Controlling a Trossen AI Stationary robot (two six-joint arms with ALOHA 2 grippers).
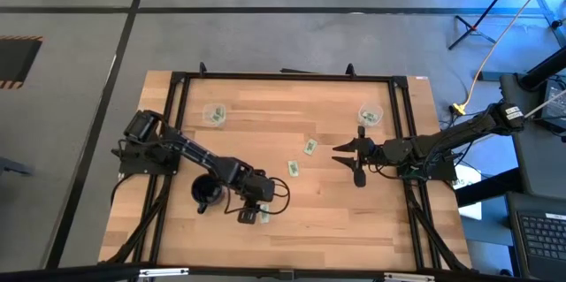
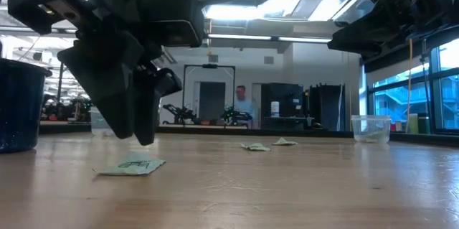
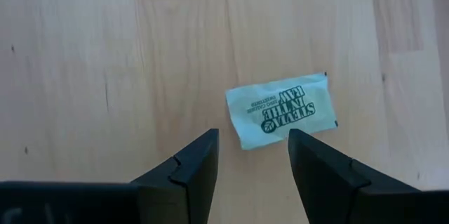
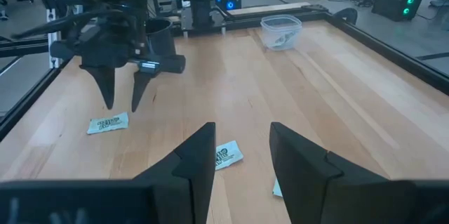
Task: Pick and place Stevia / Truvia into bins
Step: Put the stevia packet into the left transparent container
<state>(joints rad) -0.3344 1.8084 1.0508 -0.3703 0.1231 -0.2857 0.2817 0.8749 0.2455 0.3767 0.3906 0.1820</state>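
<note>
One Stevia sachet [image 3: 280, 110], pale green with dark print, lies flat on the wood near the table's near edge. My left gripper [image 3: 252, 147] hovers open just above it, its nearest corner showing between the fingertips; the low view shows the left gripper [image 2: 136, 132] clear of the sachet [image 2: 133, 164]. Two more sachets [image 1: 309, 148] [image 1: 292, 169] lie mid-table. My right gripper [image 1: 345, 165] is open and raised beside them, with one sachet [image 4: 226, 155] showing between its fingers. Two clear cups [image 1: 215, 115] [image 1: 370, 116] stand near the far edge, each with sachets inside.
A black mug [image 1: 205, 192] stands close to the left gripper, on its left side. A black frame [image 1: 283, 77] runs around the tabletop. Bare wood lies between the two arms and along the near edge. A person [image 2: 242, 103] stands far off in the room.
</note>
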